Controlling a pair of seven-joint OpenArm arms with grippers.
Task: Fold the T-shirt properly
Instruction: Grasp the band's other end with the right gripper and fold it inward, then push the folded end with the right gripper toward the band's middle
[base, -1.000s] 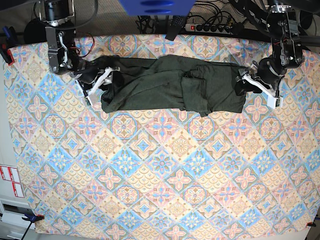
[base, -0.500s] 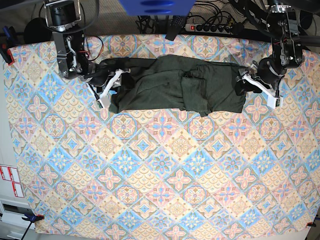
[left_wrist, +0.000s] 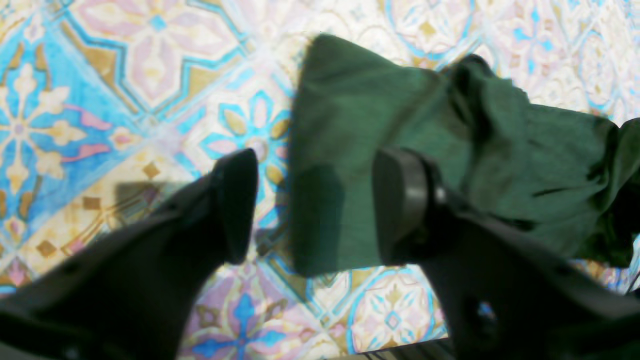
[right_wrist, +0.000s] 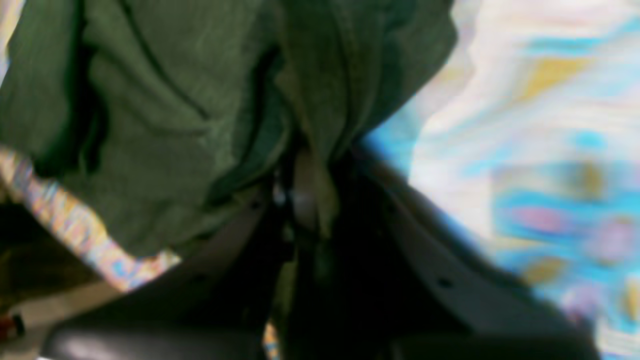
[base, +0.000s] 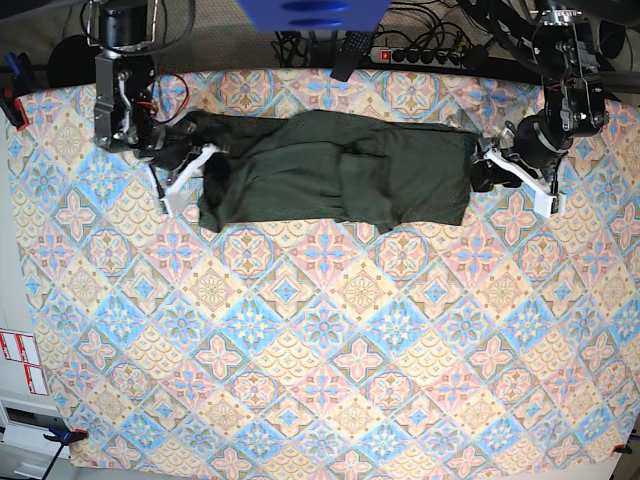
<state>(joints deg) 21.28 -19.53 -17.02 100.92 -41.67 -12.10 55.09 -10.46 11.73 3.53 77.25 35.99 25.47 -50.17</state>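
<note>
The T-shirt (base: 335, 180) lies as a long dark green band across the far part of the patterned table (base: 320, 340). Compared with a second ago it has slid towards the right gripper's side, the bulge near its middle is still there, and its end by the right gripper (base: 183, 178) has been drawn outward again after shifting inward half a second ago. That gripper's fingers (right_wrist: 305, 190) are now clenched on a fold of the cloth. The left gripper (left_wrist: 315, 210) has stayed in place, its fingers (left_wrist: 400, 200) apart astride the other end.
</note>
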